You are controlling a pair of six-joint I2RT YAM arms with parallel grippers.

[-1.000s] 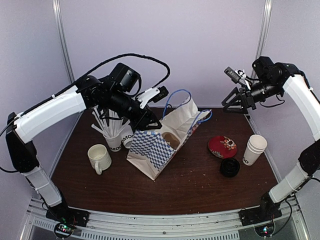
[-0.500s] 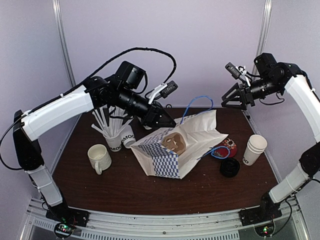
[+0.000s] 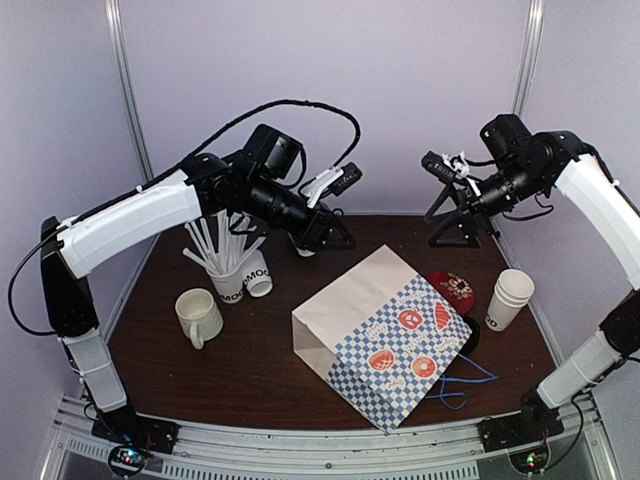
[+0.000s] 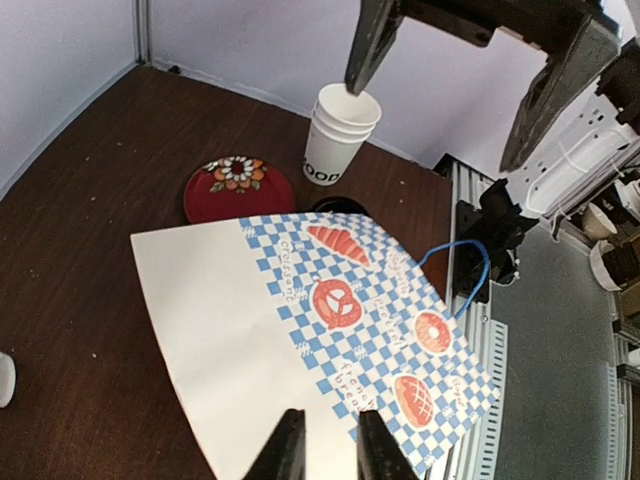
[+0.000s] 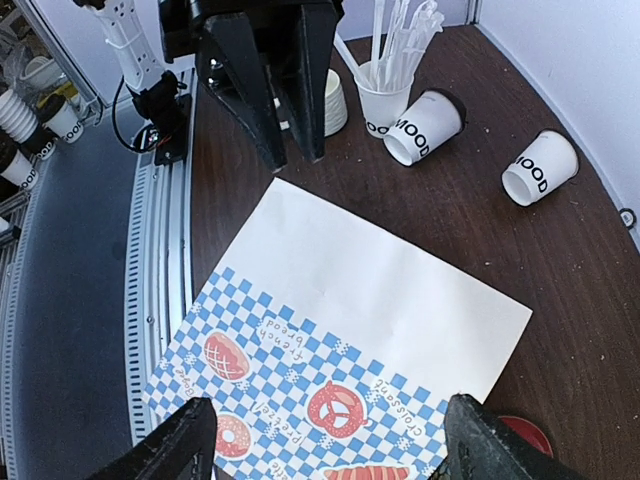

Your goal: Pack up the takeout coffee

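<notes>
A paper bag [image 3: 365, 320] with a blue check and pastry print lies flat on the table, its blue handle [image 3: 462, 376] toward the front right. One white takeout coffee cup [image 5: 425, 125] lies on its side next to the straw cup [image 5: 385, 90]. Another such cup [image 5: 540, 167] lies further back. My left gripper [image 3: 335, 240] hangs above the back of the table, its jaws a narrow gap apart and empty [image 4: 328, 450]. High over the back right, my right gripper [image 3: 452, 225] stands wide open behind the bag [image 5: 330, 450]. A black lid [image 3: 468, 335] peeks out beside the bag.
A stack of white paper cups [image 3: 510, 298] stands at the right, beside a red flowered plate [image 3: 452, 288]. At the left, a cream mug [image 3: 198, 315] sits in front of the straw cup [image 3: 228, 275]. A metal rail [image 3: 300, 445] runs along the front edge.
The bag has left my left gripper and toppled from upright to flat toward the front right. The left jaws have narrowed. The right gripper has shifted left and opened wider.
</notes>
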